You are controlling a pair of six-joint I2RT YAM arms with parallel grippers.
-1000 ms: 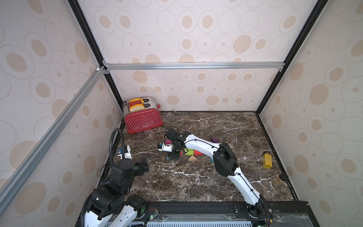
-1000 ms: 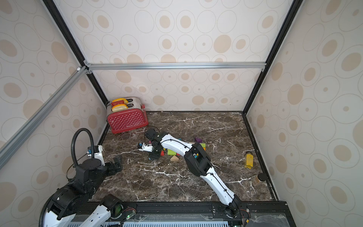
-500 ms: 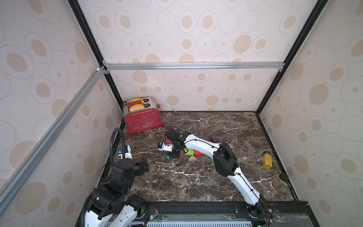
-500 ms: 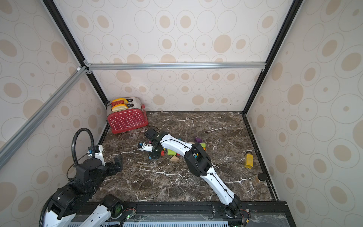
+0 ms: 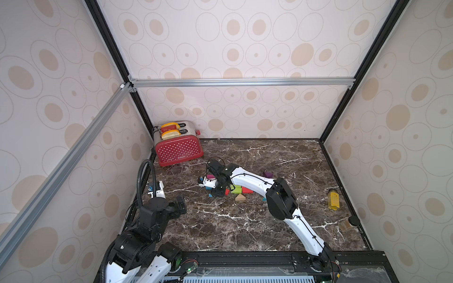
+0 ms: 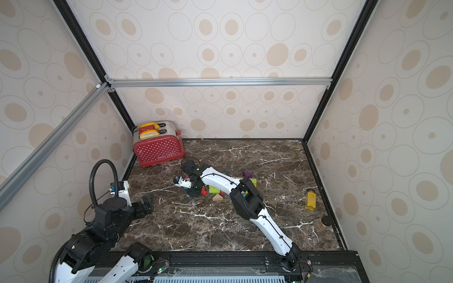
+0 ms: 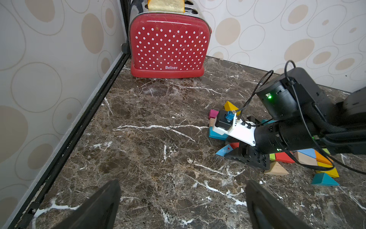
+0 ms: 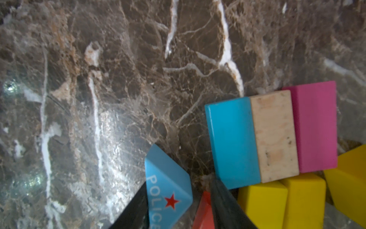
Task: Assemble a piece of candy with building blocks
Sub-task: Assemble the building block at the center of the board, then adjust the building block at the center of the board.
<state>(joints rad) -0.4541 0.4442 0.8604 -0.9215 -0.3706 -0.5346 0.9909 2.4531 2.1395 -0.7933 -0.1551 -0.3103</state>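
The right wrist view, unlike the top views, showed the right end effector [image 8: 179, 184] part-open about the blue POLICE wedge [image 8: 166, 176] — grip unclear — while the left end effector [image 7: 182, 204] gaped wide, empty.

One red polka-dot toaster [image 5: 179, 149] holding two toast slices [image 5: 170, 134], one mustard-yellow bottle [image 5: 333, 201] and one dark-lidded jar [image 5: 346, 225] are counted. The building blocks [image 5: 246, 190] cannot be counted, being partly hidden. In the right wrist view one teal block [image 8: 233, 142], one bare-wood block [image 8: 275, 136], one pink block [image 8: 316, 126], one red piece [image 8: 204, 212], one light-blue POLICE wedge [image 8: 168, 188] and at least two yellow pieces [image 8: 263, 204] are seen.
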